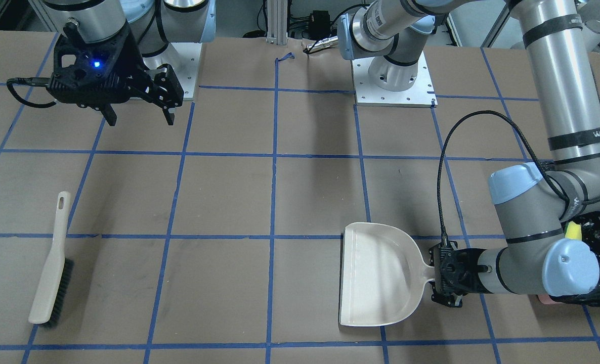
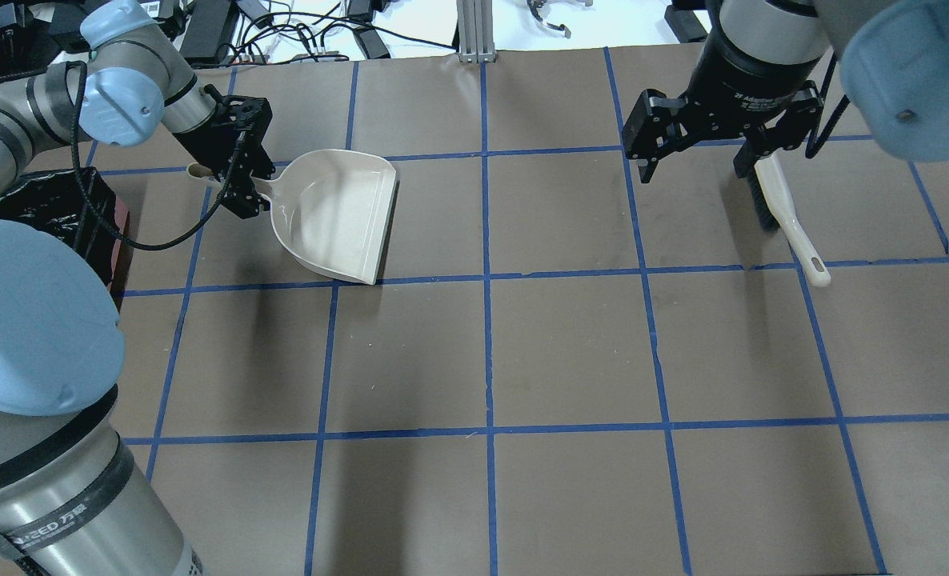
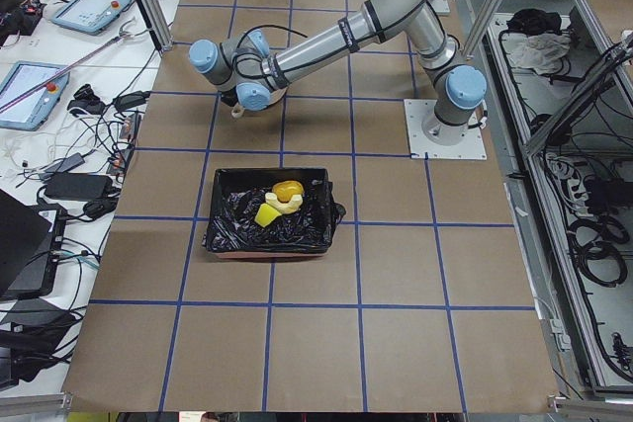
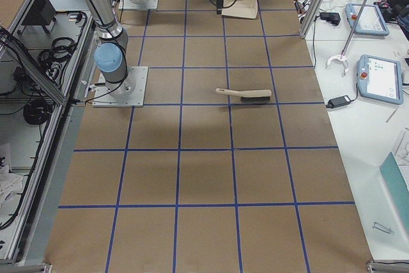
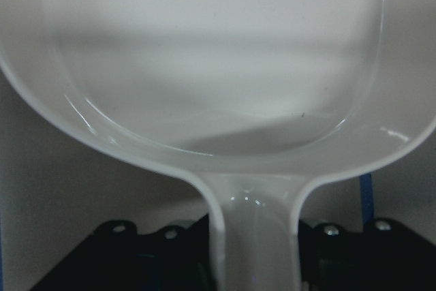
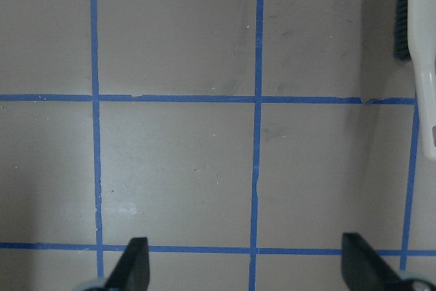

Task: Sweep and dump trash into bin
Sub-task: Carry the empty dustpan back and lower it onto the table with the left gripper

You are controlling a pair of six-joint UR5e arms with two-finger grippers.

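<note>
The trash lies inside the bin, a pink box lined with a black bag; its yellow sponge peeks out behind my left arm. A beige dustpan is held just above the table with nothing in it. My left gripper is shut on the dustpan's handle, next to the bin. The right gripper hangs open above the table and holds nothing. A beige brush with black bristles lies on the table just beside it.
Brown paper with a blue tape grid covers the table. Both arm bases stand on white plates at the robot's edge. A black cable loops from the left wrist. Tablets and cables sit on side benches.
</note>
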